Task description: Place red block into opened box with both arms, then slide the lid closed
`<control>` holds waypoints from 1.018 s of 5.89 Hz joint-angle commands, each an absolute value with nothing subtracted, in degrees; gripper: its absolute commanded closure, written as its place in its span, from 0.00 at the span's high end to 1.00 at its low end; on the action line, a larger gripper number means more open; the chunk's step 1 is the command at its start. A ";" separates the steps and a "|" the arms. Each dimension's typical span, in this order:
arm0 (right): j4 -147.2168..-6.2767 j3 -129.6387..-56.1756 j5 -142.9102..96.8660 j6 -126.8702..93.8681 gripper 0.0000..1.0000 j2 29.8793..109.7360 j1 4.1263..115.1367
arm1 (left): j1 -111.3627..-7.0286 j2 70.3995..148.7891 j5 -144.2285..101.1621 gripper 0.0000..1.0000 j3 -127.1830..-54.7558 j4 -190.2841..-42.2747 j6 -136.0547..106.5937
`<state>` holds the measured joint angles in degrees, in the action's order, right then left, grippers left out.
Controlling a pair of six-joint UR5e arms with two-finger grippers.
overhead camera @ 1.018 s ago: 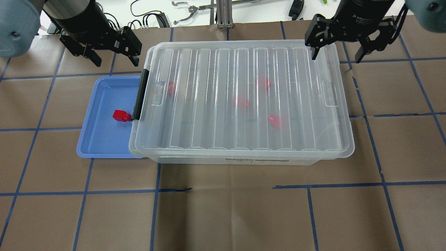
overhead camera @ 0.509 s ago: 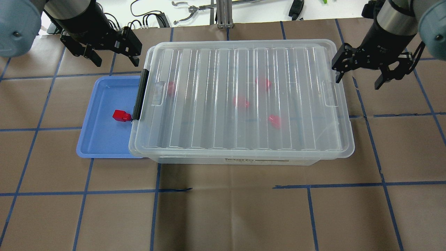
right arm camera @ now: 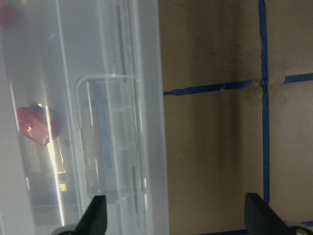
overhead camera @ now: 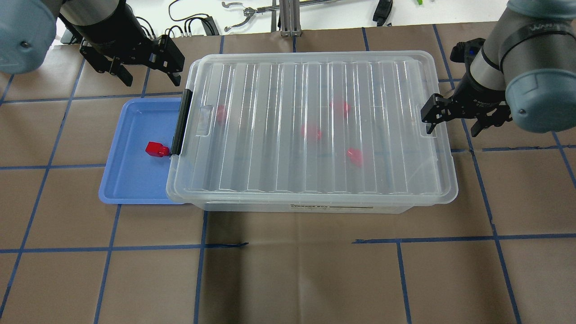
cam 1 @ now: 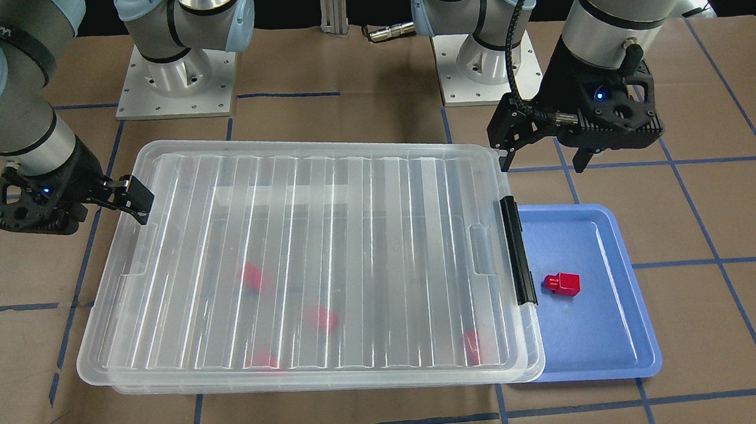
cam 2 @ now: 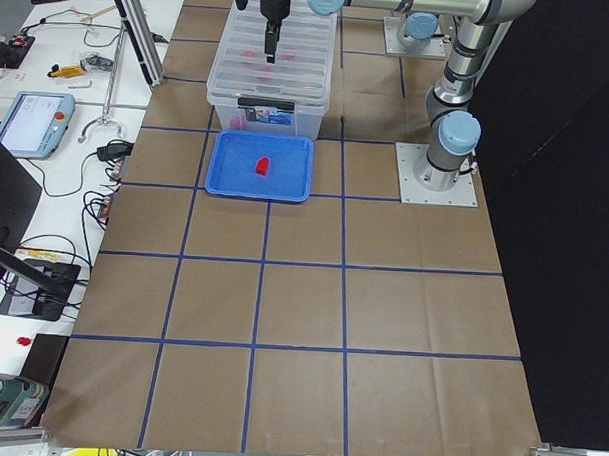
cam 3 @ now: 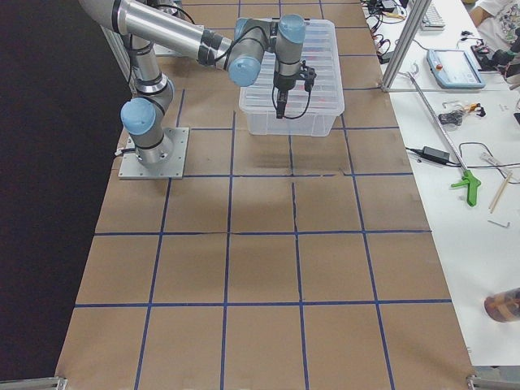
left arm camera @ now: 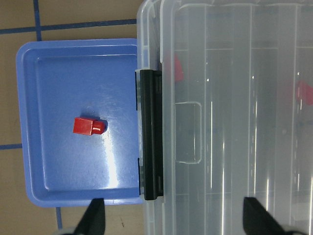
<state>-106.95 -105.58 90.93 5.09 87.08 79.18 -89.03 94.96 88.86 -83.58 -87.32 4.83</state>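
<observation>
One red block (overhead camera: 157, 149) (cam 1: 563, 283) (left arm camera: 88, 126) lies in the blue tray (overhead camera: 130, 180) (left arm camera: 58, 73), left of the box (overhead camera: 306, 208). The ribbed clear lid (overhead camera: 315, 126) (cam 1: 314, 256) covers the box, and several red blocks (overhead camera: 311, 132) show blurred beneath it. A black clip (overhead camera: 180, 122) (left arm camera: 150, 147) sits on the short side facing the tray. My left gripper (overhead camera: 150, 81) (cam 1: 543, 162) hangs open and empty above the box's far left corner. My right gripper (overhead camera: 452, 131) (right arm camera: 177, 215) is open, straddling the lid's right short edge beside the notch, gripping nothing.
Brown paper with blue tape lines covers the table. The tray touches the box's left end. Cables and hand tools (overhead camera: 252, 11) lie on the white bench beyond the far edge. The two arm bases (cam 1: 176, 86) stand behind the box.
My right gripper has travelled from the lid's far right corner, out to the right, then nearer and lower to the middle of the right short edge. The left gripper, lid and blocks stayed put.
</observation>
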 commanded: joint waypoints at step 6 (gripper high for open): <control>-111.18 -106.17 98.35 15.90 1.00 85.69 77.79 | -89.03 95.01 88.86 0.98 -83.41 -87.28 4.83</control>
